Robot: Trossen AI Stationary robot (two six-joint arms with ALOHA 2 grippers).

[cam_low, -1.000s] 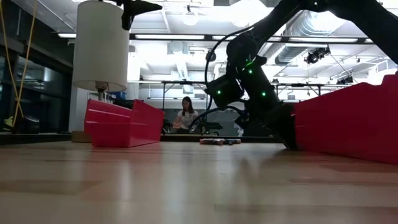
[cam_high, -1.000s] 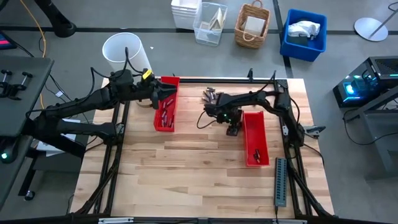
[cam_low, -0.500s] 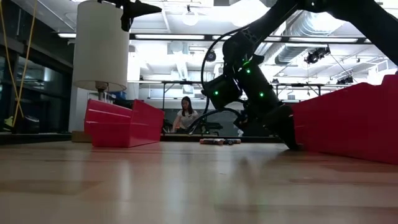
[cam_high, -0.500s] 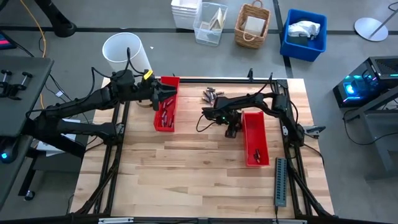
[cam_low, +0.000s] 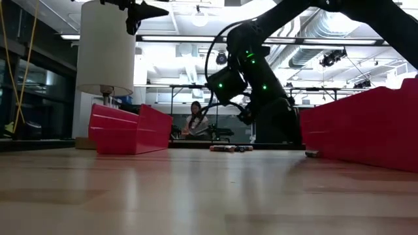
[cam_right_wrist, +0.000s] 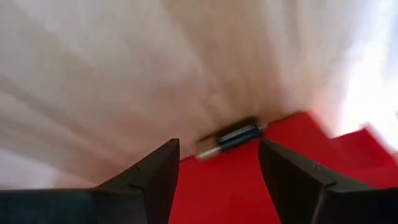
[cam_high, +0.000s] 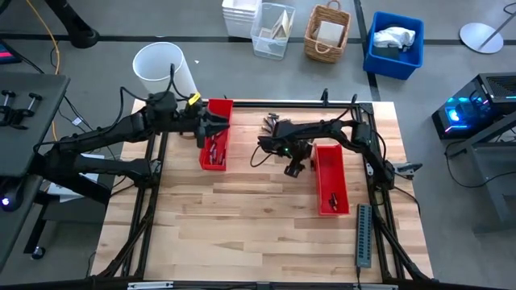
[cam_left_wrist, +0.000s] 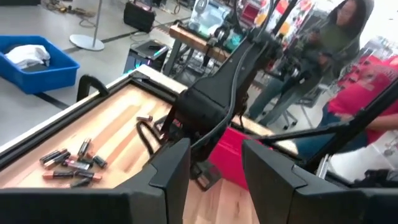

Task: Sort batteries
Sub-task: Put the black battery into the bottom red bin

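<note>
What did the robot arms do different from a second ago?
The right gripper lifted and stayed close beside the right red tray. It holds nothing now, and a battery lies on the wood beside that tray. The left gripper kept hovering over the left red tray. The battery pile stayed put.

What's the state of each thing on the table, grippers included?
left gripper: jaws open, empty, over left tray
right gripper: jaws open, empty
left tray: holds batteries
right tray: holds few batteries
loose battery: lying against right tray
battery pile: unsorted, on table
</note>
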